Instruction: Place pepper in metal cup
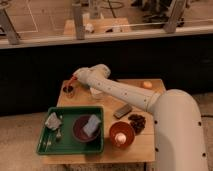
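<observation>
The gripper [75, 79], over the far-left part of the light wooden table [125, 153], pinches the small red-orange pepper piece [74, 77] at its tip, holding it just above the small dark dull-shiny round metal cup [69, 90], beyond the green plastic tray [65, 145].

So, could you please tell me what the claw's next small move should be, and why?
Probably lower a little and let go: the claw holds the pepper just above the metal cup, slightly to its right, so the pepper is not yet inside the cup.
</observation>
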### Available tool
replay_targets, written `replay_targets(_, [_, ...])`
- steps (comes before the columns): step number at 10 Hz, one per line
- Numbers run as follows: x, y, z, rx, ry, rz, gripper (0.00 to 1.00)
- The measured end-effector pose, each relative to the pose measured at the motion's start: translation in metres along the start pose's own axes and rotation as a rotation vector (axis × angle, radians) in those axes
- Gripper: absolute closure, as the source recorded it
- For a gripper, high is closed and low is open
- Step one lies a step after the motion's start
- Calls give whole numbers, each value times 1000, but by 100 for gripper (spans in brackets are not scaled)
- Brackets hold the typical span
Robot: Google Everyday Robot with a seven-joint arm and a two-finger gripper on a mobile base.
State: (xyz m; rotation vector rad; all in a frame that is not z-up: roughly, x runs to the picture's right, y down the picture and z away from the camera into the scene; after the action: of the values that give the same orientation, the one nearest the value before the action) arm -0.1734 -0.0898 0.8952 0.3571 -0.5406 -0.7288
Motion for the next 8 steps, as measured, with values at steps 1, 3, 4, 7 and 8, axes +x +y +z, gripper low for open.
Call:
replay_targets(1, [-3, 1, 2, 0, 1, -25, 100])
replay_targets(3, [-5, 4, 3, -2, 3, -54, 100])
replay_targets(4, [-7, 5, 4, -4, 5, -71, 100])
replay_targets(7, [-12, 5, 8, -11, 12, -110, 100])
replay_targets(8, [-14, 5, 9, -13, 16, -122, 100])
